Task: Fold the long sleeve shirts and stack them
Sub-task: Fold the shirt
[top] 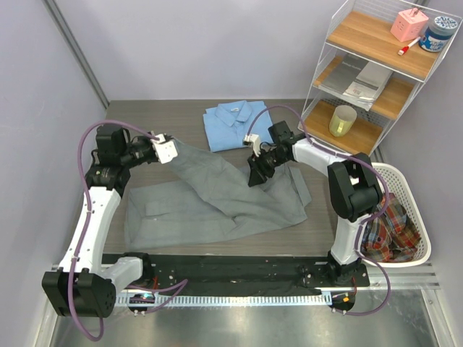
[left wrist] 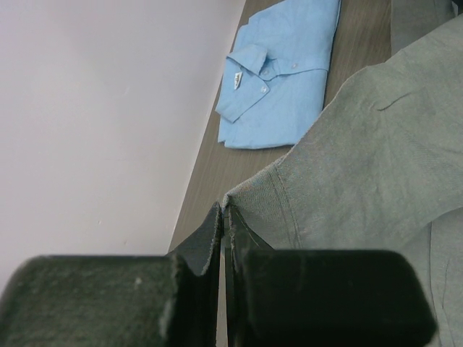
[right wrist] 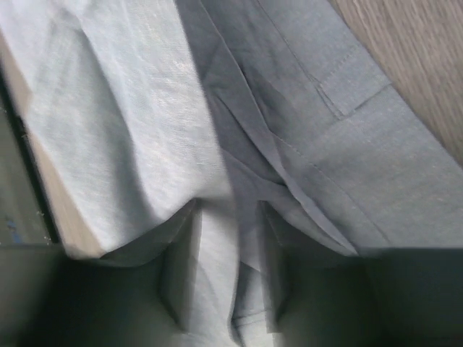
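- Pale lilac walls (top: 217, 43) close in your work area on the left and far sides, and the dark wood-grain counter (top: 145, 116) runs between them.
- You have the grey shirt (top: 210, 206) spread across the middle of the counter. Its lower part lies flat near the arm bases, while its upper edge is lifted off the surface at one point.
- Your left end effector (top: 172, 155) holds the lifted point. In the left wrist view its fingers (left wrist: 210, 246) are pressed together on a seamed edge of the grey cloth (left wrist: 362, 166), which hangs away from the tips (left wrist: 223, 217).
- Your right end effector (top: 255, 173) is closing on a fold of the grey shirt, above the shirt's right side. In the right wrist view a fold of grey fabric (right wrist: 304, 144) runs between the two fingers (right wrist: 181, 271), but it is not yet pinching the shirt (right wrist: 228, 271).
- From the left grip point the grey cloth slopes down to the counter.
- Your light blue shirt (top: 231, 124) lies folded, collar up, at the far middle of the counter, just beyond the grey one. The left wrist view shows it too (left wrist: 282, 72), flat and apart from the held edge.
- A wire shelf rack (top: 362, 36) stands at the far right with a yellow cup (top: 342, 120) on its lowest board.
- A white basket (top: 405, 188) sits at the right, holding a plaid cloth (top: 391, 228).
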`<action>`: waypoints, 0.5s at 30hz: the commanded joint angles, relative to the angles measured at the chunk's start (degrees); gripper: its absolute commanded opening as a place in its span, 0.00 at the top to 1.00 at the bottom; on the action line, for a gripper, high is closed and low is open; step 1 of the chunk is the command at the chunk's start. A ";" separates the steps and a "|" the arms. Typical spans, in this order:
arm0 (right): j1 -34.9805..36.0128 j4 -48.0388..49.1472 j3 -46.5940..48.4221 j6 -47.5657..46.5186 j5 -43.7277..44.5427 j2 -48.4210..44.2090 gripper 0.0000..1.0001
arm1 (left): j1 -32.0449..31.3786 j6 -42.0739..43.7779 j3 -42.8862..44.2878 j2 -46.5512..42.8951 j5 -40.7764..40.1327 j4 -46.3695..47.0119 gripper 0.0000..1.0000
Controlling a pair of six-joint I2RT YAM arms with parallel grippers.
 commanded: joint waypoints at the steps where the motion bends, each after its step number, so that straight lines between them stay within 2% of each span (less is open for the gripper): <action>1: 0.20 -3.53 4.29 -0.92 -4.67 -0.47 0.70 | 0.29 1.50 -0.29 0.38 0.11 0.54 1.00; 2: 0.11 -4.15 4.91 -0.57 -5.02 -0.73 0.79 | 0.29 1.76 -0.37 0.47 -0.24 0.54 1.00; 3: 0.11 -5.55 5.44 -0.48 -5.29 -1.08 0.92 | 0.29 1.94 -0.46 0.82 -0.41 0.80 1.00; 4: -0.06 -5.74 5.88 -0.39 -5.29 -1.60 0.99 | 0.29 1.94 -0.55 0.91 -0.68 0.89 1.00; 15: -3.93 -5.13 4.30 -1.36 2.96 -7.41 0.99 | 0.29 0.98 -0.46 3.10 -2.52 4.84 1.00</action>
